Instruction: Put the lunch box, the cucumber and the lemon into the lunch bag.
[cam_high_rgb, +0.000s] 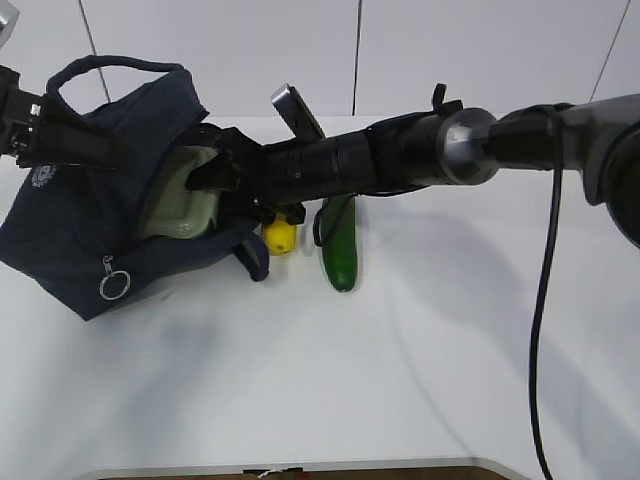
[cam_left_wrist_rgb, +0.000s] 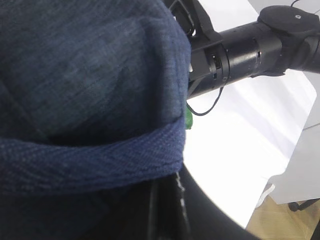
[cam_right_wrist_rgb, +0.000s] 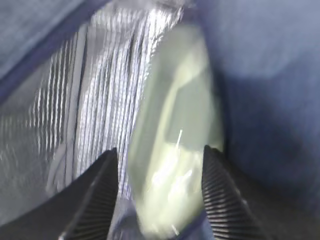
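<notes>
The navy lunch bag (cam_high_rgb: 70, 230) lies on its side at the left, mouth facing right. My left gripper (cam_high_rgb: 90, 145) is shut on its upper edge and holds the mouth up; in the left wrist view the bag's hem (cam_left_wrist_rgb: 90, 150) crosses my dark jaws. The pale green lunch box (cam_high_rgb: 185, 205) sits inside the mouth. My right gripper (cam_high_rgb: 205, 178) reaches in at it. In the right wrist view the blurred lunch box (cam_right_wrist_rgb: 175, 145) lies between my spread fingers (cam_right_wrist_rgb: 100, 190), with a gap at the left one. The lemon (cam_high_rgb: 281, 237) and cucumber (cam_high_rgb: 340, 250) lie on the table beside the bag.
The bag's silver lining (cam_right_wrist_rgb: 100, 90) shows left of the box. The zipper's ring pull (cam_high_rgb: 113, 286) hangs at the bag's front. A grey flat piece is part of my right gripper. A black cable (cam_high_rgb: 545, 300) hangs from the right arm.
</notes>
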